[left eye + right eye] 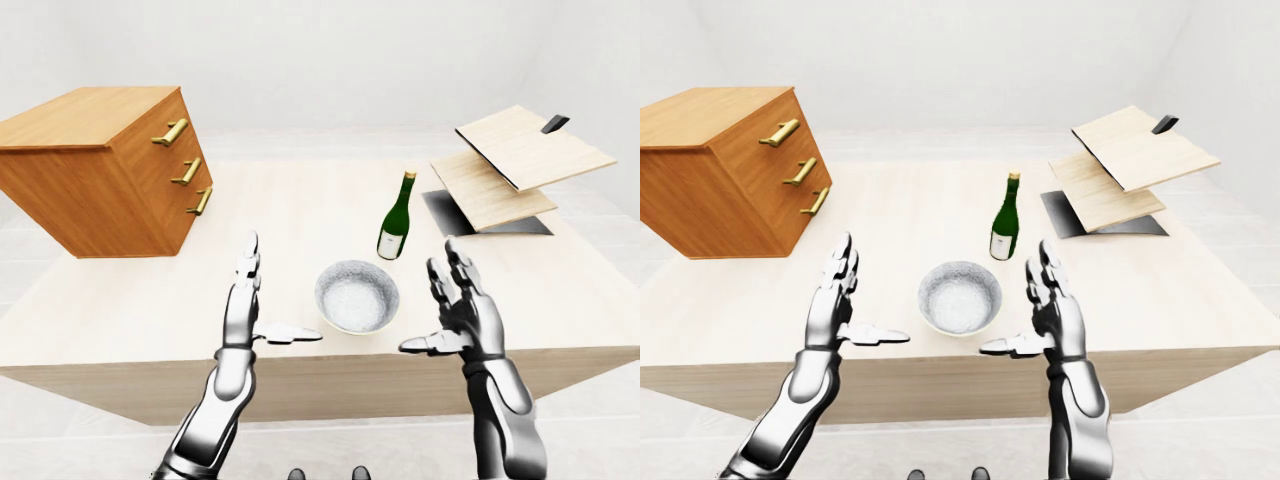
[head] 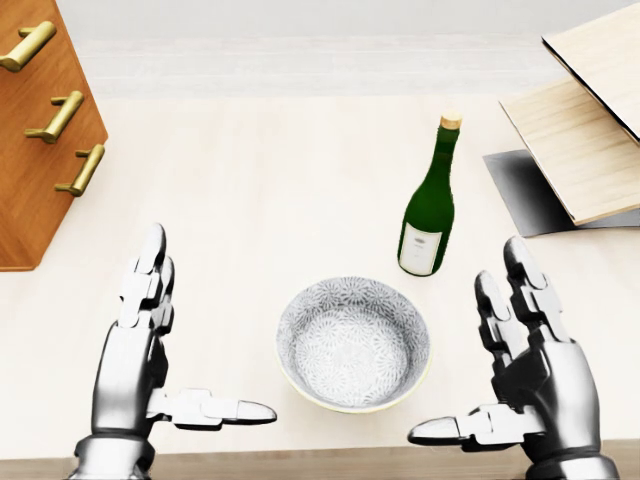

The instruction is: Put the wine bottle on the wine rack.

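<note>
A green wine bottle (image 2: 429, 207) with a white label and a cork stands upright on the pale wooden table (image 2: 250, 170), right of centre in the head view. The wine rack (image 1: 520, 165), made of slanted light-wood boards on a dark base, sits at the table's right side. My left hand (image 2: 160, 345) hovers open at the lower left, fingers up and thumb pointing right. At the lower right my right hand (image 2: 500, 360) is open too, below and right of the bottle, not touching it.
A patterned grey bowl (image 2: 352, 343) rests between my two hands, just below the bottle. A wooden drawer chest (image 1: 105, 165) with brass handles stands at the table's left side. The table's near edge runs under my wrists.
</note>
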Robot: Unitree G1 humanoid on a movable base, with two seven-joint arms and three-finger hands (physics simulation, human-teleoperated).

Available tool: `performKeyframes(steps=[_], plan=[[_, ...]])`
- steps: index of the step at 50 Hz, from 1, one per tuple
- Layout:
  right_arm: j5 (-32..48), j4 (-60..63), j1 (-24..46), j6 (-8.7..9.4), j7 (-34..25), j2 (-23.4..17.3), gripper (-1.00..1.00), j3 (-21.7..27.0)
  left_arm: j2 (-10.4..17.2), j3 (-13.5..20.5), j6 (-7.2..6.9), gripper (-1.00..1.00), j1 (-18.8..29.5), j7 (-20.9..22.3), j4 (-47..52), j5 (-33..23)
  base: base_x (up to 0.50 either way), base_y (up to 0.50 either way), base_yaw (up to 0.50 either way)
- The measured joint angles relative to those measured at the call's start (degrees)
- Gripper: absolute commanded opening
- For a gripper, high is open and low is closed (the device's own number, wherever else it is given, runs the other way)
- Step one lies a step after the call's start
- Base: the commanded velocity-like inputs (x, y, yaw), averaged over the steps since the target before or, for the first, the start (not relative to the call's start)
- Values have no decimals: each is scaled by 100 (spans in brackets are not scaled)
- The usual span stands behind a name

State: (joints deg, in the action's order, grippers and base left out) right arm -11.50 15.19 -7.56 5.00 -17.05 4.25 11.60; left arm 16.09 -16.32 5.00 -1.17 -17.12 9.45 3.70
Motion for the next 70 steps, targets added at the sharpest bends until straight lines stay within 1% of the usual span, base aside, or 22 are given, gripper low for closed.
performKeyframes(steps=[1, 2, 3, 4, 6, 9, 11, 14, 17, 23, 28, 33, 36, 38, 42, 47, 50, 53, 59, 65, 70], plan=[[241, 276, 21, 0, -328, 127, 100, 289, 278, -331, 0, 100, 212, -231, -112, 330, 0, 0, 0], [565, 406, 145, 0, -507, 314, 100, 473, 483, -581, 0, 100, 352, -384, -220, 620, 0, 0, 0], [777, 384, 244, -23, -553, 465, 100, 569, 656, -755, 0, 100, 415, -507, -283, 859, 0, 0, 0], [970, 218, 310, -136, -543, 571, 100, 613, 795, -863, 0, 100, 437, -597, -315, 1050, 0, 0, 0], [1275, -152, 401, -338, -453, 689, 100, 624, 948, -929, 0, 100, 415, -666, -346, 1291, 0, 0, 0], [1514, -573, 456, -561, -246, 726, 100, 500, 944, -785, -36, 100, 292, -565, -299, 1417, 0, 0, 0], [1575, -750, 438, -665, -91, 694, 100, 365, 835, -607, -110, 100, 183, -403, -229, 1380, 0, 0, 0], [1579, -914, 382, -764, 147, 592, 100, 138, 574, -294, -227, 100, 24, -76, -148, 1226, 0, 0, 0], [1525, -1014, 335, -812, 369, 455, 100, -88, 271, 42, -373, 100, -86, 282, -74, 1032, 0, 0, 0], [1366, -1173, 302, -872, 749, 181, 100, -468, -306, 649, -619, 100, -202, 932, 11, 626, 0, 0, 0], [1233, -1273, 302, -911, 980, -6, 100, -691, -687, 1030, -741, 100, -236, 1342, 26, 343, 0, 0, 0], [1120, -1336, 306, -940, 1140, -144, 100, -843, -965, 1313, -833, 100, -228, 1635, 29, 152, 0, 0, 0], [1058, -1337, 324, -928, 1207, -211, 100, -902, -1089, 1444, -905, 100, -209, 1761, 62, 78, 0, 0, 0], [1031, -1305, 345, -912, 1246, -253, 100, -933, -1156, 1521, -990, 100, -187, 1826, 124, 53, 0, 0, 0], [987, -1060, 374, -789, 1310, -332, 100, -972, -1257, 1652, -1000, 100, -129, 1917, 354, 42, 0, 0, 0], [921, -533, 386, -486, 1352, -406, 100, -987, -1327, 1809, -1000, 100, 6, 1968, 704, 87, 0, 0, 0], [960, 82, 144, -220, 1372, -430, 100, -1078, -1341, 1908, -1000, 100, 118, 1975, 897, 132, 0, 0, 0], [989, 576, -50, -12, 1382, -445, 100, -1141, -1340, 2005, -1000, 100, 232, 1971, 1066, 184, 0, 0, 0], [1050, 1559, -156, 0, 1466, -444, 100, -1183, -1293, 2220, -1000, 100, 481, 1928, 1326, 317, 0, 0, 0], [1040, 2781, 63, 0, 1713, -362, 100, -1272, -1219, 2415, -1000, 100, 692, 1858, 1537, 455, 0, 0, 0], [921, 3453, 243, 0, 1884, -348, 100, -1207, -1152, 2527, -1000, 100, 820, 1817, 1645, 548, 0, 0, 0]])
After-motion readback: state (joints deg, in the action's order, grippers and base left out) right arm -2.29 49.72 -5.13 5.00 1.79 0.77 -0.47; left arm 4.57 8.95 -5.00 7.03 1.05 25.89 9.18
